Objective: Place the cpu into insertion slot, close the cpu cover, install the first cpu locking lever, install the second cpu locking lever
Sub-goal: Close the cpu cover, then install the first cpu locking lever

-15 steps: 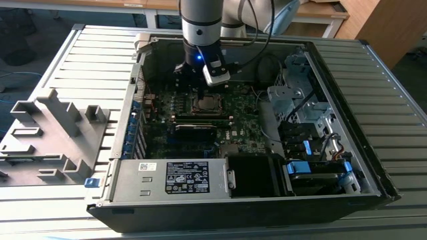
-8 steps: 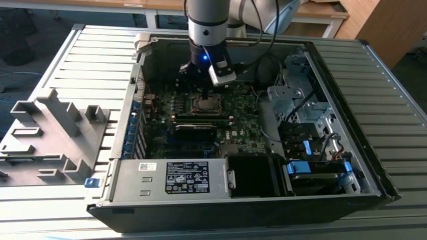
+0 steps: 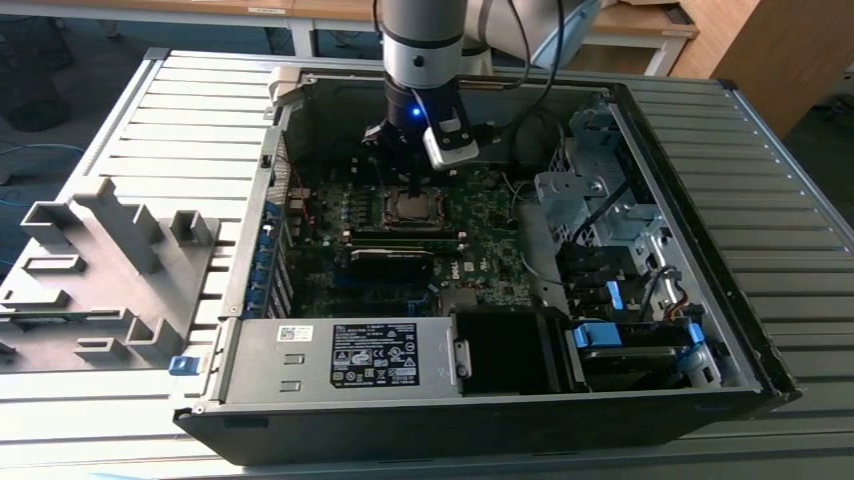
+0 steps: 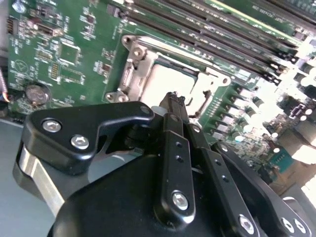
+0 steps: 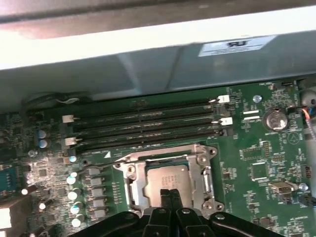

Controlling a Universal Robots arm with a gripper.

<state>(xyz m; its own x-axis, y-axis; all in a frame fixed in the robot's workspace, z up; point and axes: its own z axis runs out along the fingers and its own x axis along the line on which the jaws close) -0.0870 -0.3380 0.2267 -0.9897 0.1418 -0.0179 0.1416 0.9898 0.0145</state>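
Note:
The cpu [image 5: 166, 176] lies flat in the insertion slot, its silvery top showing in both wrist views [image 4: 165, 81]. The cpu cover [image 5: 137, 185] is down around it, a silvery frame [image 4: 129, 74] framing the chip. A strip of the slot's black rim [image 4: 201, 94] shows beside the chip. My gripper [image 5: 169, 194] hangs just over the chip's near edge, its black fingers [image 4: 174, 101] pressed together with nothing between them. In the exterior view the arm stands over the socket [image 3: 411, 207] in the middle of the motherboard.
Long black memory slots [image 5: 148, 123] run beside the socket, with a coin battery [image 5: 276, 118] nearby. The case wall [image 5: 148, 64] rises close behind. A power supply [image 3: 360, 355] and drive cage [image 3: 601, 210] fill the case's other sides. A grey fixture [image 3: 107, 260] sits outside on the exterior view's left.

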